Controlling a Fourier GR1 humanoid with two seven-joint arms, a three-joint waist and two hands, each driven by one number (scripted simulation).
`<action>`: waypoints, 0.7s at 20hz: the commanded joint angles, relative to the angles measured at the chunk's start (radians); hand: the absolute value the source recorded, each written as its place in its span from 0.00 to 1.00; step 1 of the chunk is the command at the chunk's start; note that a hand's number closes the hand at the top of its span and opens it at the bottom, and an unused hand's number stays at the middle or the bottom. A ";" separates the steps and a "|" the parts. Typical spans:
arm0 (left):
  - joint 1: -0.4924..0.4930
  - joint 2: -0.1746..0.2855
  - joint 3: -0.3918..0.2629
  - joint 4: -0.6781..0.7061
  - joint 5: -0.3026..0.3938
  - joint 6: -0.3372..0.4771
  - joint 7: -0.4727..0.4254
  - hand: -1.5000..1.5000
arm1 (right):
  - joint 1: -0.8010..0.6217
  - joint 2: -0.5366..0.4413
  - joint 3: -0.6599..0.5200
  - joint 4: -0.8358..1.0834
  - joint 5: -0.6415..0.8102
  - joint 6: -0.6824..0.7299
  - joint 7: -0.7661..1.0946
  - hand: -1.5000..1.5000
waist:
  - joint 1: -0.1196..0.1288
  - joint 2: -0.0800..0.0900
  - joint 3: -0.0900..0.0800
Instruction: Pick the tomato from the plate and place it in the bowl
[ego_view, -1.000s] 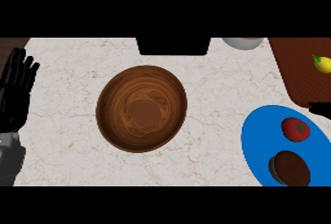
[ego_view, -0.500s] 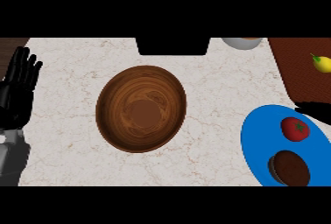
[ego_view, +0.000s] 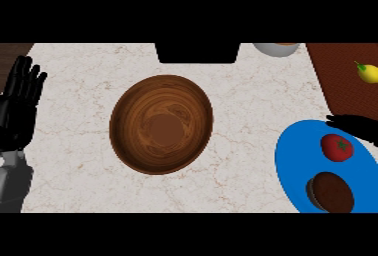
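Since a second ago, the robot's black right hand (ego_view: 359, 128) has come further in from the right edge. It now lies over the top rim of the flat, round blue plate (ego_view: 294, 155). So little of it shows that we cannot tell if it is open or shut. The black left hand (ego_view: 19, 105) is at the left edge, about where it was. It is open, with its fingers straight, pointing up and a little spread.

We count two hands, one plate, one small round red tomato (ego_view: 337, 147) and one big brown wooden bowl (ego_view: 162, 131). There is also one dark brown round thing (ego_view: 330, 192) and one yellow lemon (ego_view: 368, 73).

The tomato is shiny red with a little green star on top. It sits on the plate in the right part of the frame, just below the right hand. The dark brown round thing lies on the same plate, lower down. The bowl is in the middle, well apart from the tomato. The lemon is in the upper right corner.
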 joint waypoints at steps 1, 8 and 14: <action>0.005 -0.022 0.008 0.036 -0.013 -0.026 -0.032 0.50 | -0.016 0.039 0.010 0.010 0.059 0.018 -0.008 0.00 | -0.002 0.000 0.000; -0.014 -0.032 0.021 0.024 -0.037 -0.024 -0.015 0.50 | -0.042 0.065 -0.004 0.113 0.122 0.003 -0.046 0.00 | -0.002 0.000 0.000; 0.042 -0.037 0.046 -0.010 -0.026 -0.051 -0.038 0.50 | -0.157 0.131 0.022 0.330 0.202 -0.064 -0.043 0.00 | 0.005 0.001 0.000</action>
